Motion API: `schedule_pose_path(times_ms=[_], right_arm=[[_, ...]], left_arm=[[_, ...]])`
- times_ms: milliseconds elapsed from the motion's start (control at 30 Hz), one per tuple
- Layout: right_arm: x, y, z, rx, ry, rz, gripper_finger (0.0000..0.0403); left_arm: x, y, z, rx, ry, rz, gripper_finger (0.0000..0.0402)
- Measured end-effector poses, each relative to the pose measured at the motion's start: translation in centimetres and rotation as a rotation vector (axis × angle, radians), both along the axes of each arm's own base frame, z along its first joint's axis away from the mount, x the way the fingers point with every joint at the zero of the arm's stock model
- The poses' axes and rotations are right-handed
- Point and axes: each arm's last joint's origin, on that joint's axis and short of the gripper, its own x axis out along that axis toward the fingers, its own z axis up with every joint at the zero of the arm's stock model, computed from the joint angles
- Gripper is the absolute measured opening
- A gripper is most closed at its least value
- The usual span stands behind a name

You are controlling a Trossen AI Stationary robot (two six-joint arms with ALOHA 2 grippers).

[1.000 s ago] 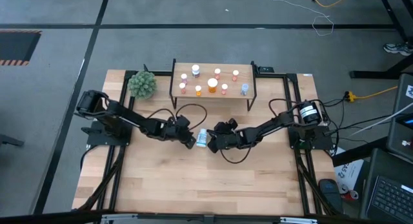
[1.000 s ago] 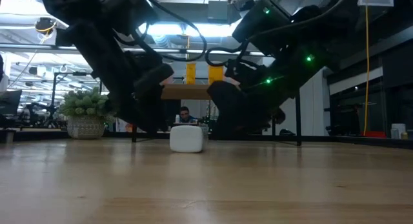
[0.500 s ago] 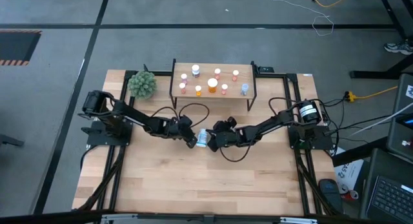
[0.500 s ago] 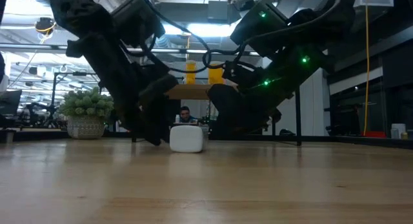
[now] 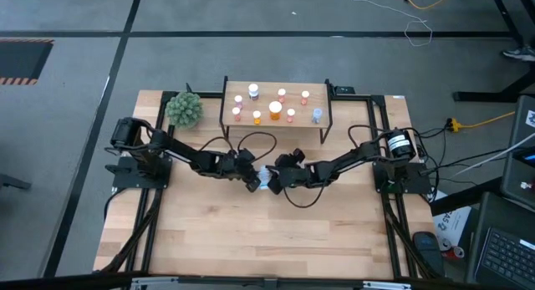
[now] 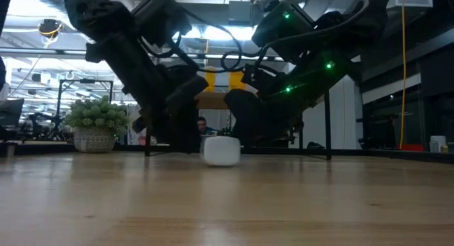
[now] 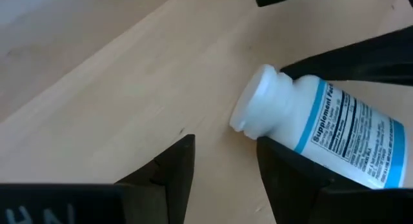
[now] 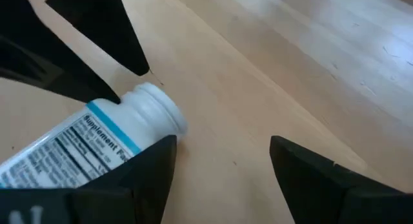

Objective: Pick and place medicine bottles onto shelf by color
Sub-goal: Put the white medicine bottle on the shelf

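A white medicine bottle with a blue-edged label lies on its side on the table's middle. It sits between my two grippers. My left gripper is open, its gap bare; the bottle lies outside one finger. My right gripper is open too, with the bottle outside its gap. Several small bottles stand on the shelf at the far side. My left gripper touches the bottle's labelled side just behind the shoulder with the outer side of one finger, coming slanting down from the table's left. The bottle lies flat on the table. My right gripper has the outer side of one finger against the bottle's other side near the shoulder, slanting down from the table's right.
A green spiky plant ball stands left of the shelf. The shelf's black legs stand behind the grippers. Bare wood lies toward the table's near edge.
My left gripper has gone toward the table's right edge and a little down, its finger pushing the lying bottle, which has shifted a short way to the right along the table toward my right gripper. The right gripper has stayed in place.
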Motion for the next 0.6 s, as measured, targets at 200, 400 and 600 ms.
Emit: schedule_pose_path(times_ms=[200,400,600], right_arm=[[0.03,0.01,0.01,-0.001,-0.002,0.003,0.0255],[0.1,0.03,0.08,0.004,-0.012,0.006,0.0255],[0.13,0.1,0.11,0.006,-0.016,0.009,0.0255]], left_arm=[[0.36,-0.51,0.46,0.003,-0.007,-0.025,0.0165],[0.28,-0.49,0.4,0.008,0.009,-0.022,0.0165],[0.26,-0.48,0.45,0.042,0.024,-0.048,0.0165]])
